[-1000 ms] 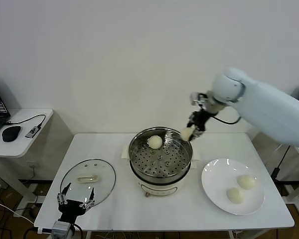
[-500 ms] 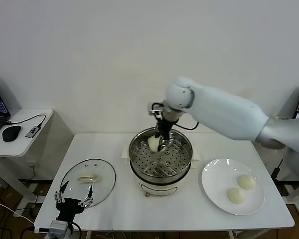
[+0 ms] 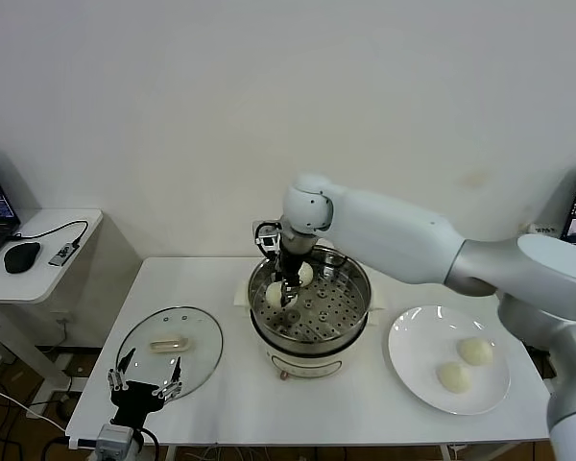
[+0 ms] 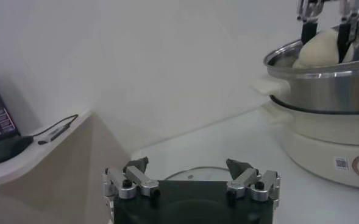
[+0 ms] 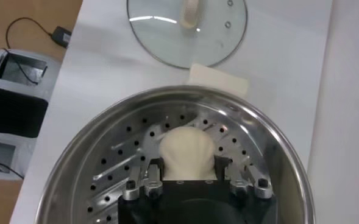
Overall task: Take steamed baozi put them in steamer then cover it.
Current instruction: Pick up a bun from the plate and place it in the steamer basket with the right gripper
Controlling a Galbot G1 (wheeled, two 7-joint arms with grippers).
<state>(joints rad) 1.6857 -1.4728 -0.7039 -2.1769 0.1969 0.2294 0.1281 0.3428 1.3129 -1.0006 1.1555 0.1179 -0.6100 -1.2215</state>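
Robot's right arm holds a bun inside a steamer on a white table.

The right gripper (image 3: pixel 280 290) reaches into the steamer (image 3: pixel 350 322) at the table's (image 3: pixel 221 279) middle, pinching a baozi (image 5: pixel 187 150) above the perforated tray near the pot's left rim; another bun (image 3: pixel 305 274) lies at the back. Two buns (image 3: pixel 474 351) (image 3: pixel 453 376) rest on a plate (image 3: pixel 413 360) near the right edge. The glass cover (image 3: pixel 168 348) lies flat near the front-left corner, where the left gripper (image 3: pixel 145 388) hangs, fingers spread.
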